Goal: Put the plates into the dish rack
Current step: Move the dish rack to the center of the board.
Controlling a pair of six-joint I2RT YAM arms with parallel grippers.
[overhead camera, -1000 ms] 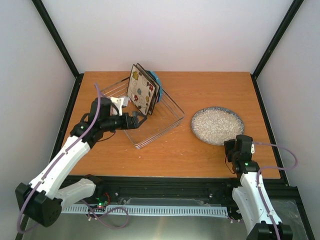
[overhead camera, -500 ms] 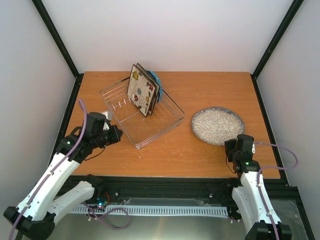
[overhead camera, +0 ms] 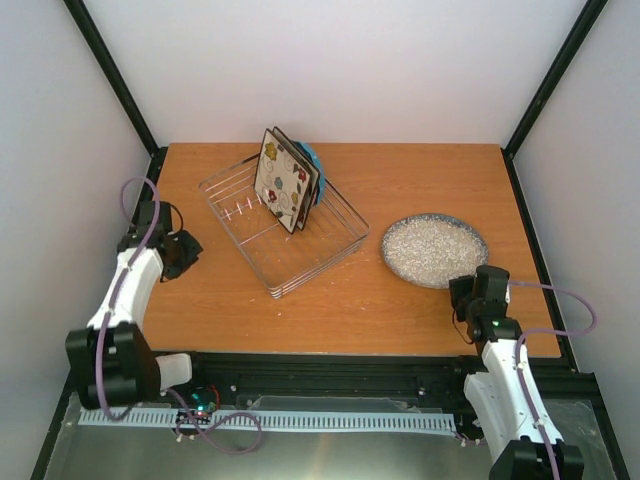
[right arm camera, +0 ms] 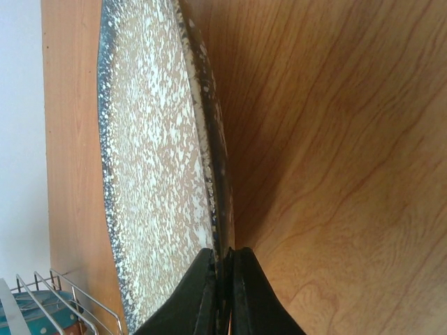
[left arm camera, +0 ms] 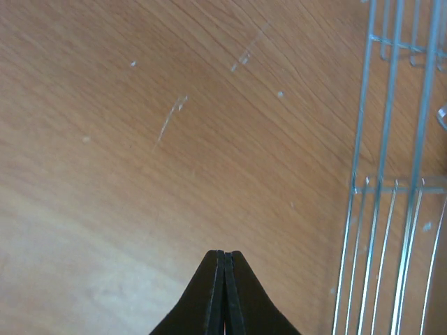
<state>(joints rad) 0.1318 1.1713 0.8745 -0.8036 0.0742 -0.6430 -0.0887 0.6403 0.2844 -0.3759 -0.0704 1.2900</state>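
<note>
**Top external view.** The dish rack [overhead camera: 292, 262] sits on the desk [overhead camera: 420, 180], left of centre and turned at an angle. It holds three plates on edge at its far end. Two square cream plates [overhead camera: 281, 180] lean one against the other at the front, and the blue white-dotted plate [overhead camera: 316, 166] stands just behind them. The near rows of tines carry nothing. The round grey speckled plate [overhead camera: 434, 250] is held tilted, its near rim off the desk, to the right of the rack and apart from it. The left arm [overhead camera: 135, 280] lies along the desk's left edge, well apart from the rack. The right arm [overhead camera: 490, 320] reaches to the near rim of the grey plate.

**Left wrist view.** We read the left jaws as clenched, tip against tip, with nothing between them. They hang over bare desk, and the rack's wire side [left arm camera: 387, 209] runs down the right of the picture.

**Right wrist view.** We read the right jaws as closed to a narrow slit. The dark rim of the grey speckled plate [right arm camera: 154, 153] runs into that slit, so they are grasping the plate's edge. A corner of the rack [right arm camera: 49, 296] with the blue plate [right arm camera: 35, 307] shows at lower left.
</note>
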